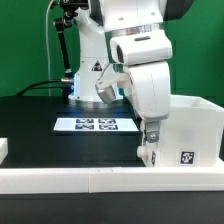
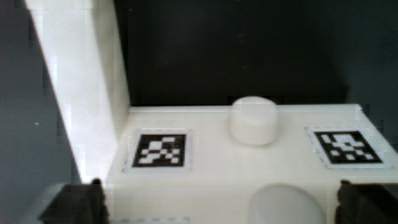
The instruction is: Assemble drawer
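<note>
A green backdrop stood behind my black table (image 1: pixel 30 125), where the marker board (image 1: pixel 95 124) lay flat and a long low white border wall (image 1: pixel 70 178) closed off the near edge. The large drawer shell (image 1: pixel 190 130) sat at the exterior view's right, close against that wall, which I judged kept it squared and braced while I worked on it. My tool (image 1: pixel 150 150) hung low at the shell's side, fingers pointing down, probably lined up for a hold on a drawer part.

From outside, my own wrist hid whatever lay under the fingers, so I could not tell there whether I was touching anything. My wrist view filled that gap: a white drawer face (image 2: pixel 249 165) with two square tags (image 2: pixel 162 150) and a rounded knob (image 2: pixel 254 120) between them, a tall white panel (image 2: pixel 80 70) rising beside it. My two fingertips (image 2: pixel 71 203) showed spread well apart with nothing gripped between them, so the tool stood parted and empty. Only the exterior view showed the board, wall and shell together.
</note>
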Robot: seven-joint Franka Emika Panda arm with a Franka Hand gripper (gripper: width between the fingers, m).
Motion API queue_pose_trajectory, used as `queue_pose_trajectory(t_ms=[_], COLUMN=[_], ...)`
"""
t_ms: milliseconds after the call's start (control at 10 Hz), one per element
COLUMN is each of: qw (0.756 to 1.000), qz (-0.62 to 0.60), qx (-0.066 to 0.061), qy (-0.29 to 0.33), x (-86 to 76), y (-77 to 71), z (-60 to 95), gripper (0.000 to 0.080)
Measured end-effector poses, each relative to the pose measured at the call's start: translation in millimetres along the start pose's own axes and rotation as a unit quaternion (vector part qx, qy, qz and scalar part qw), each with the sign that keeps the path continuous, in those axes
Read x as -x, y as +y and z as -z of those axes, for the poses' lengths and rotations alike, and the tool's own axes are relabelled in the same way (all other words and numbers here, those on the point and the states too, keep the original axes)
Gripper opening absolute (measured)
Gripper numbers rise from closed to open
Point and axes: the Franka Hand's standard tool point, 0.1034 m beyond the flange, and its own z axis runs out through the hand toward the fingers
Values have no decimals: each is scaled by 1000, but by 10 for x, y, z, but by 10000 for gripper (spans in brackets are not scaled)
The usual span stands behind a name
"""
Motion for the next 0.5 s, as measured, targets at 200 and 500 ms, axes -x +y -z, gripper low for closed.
queue_pose_trajectory(t_ms=[200, 500], qw=[1000, 1000], qz=[13, -19], qx=[-7, 15], qy=[-4, -10], x=[359, 655], y=[-36, -103], z=[54, 227], gripper=[649, 649])
